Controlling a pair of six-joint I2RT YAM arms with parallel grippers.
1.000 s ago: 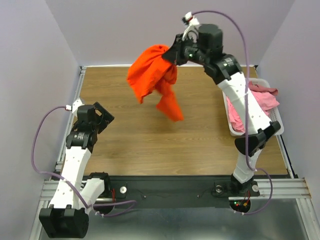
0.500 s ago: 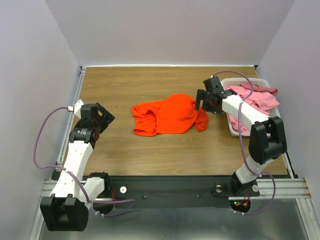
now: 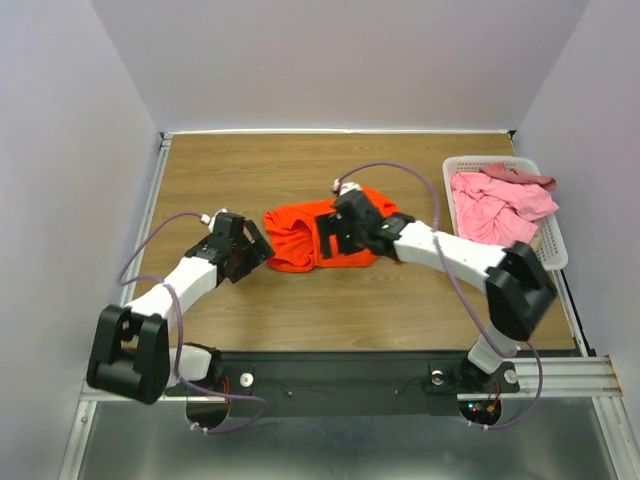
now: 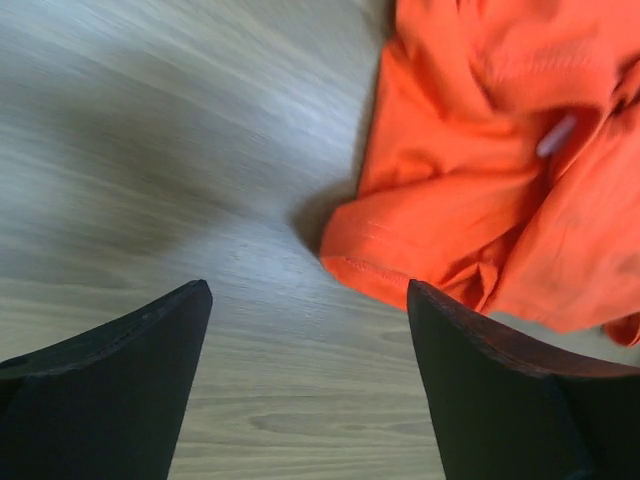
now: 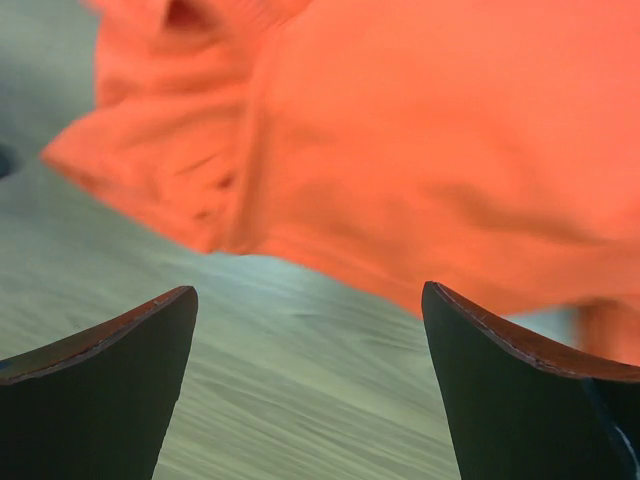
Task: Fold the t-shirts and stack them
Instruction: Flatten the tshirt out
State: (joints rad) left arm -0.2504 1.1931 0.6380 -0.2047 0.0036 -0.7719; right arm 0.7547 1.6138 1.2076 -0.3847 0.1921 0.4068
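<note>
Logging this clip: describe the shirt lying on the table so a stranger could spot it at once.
On the wooden table, look left of the white basket at its right edge. A crumpled shirt lies flat on the wood near the middle. It is the only bright orange-red one; the other shirts are pink and are piled in the basket.

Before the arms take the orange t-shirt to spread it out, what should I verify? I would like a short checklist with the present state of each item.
1. Left end effector open: ok, its fingers are apart, with the shirt's edge just ahead.
2. Right end effector open: ok, its fingers are apart over the cloth.
3. Orange t-shirt released onto the table: ok.
4. Shirt flat enough to fold: not ok, it lies crumpled.
5. Sleeves and collar located: cannot tell, the folds hide them.
6. Pink t-shirts out of the way in the basket: ok.
</note>
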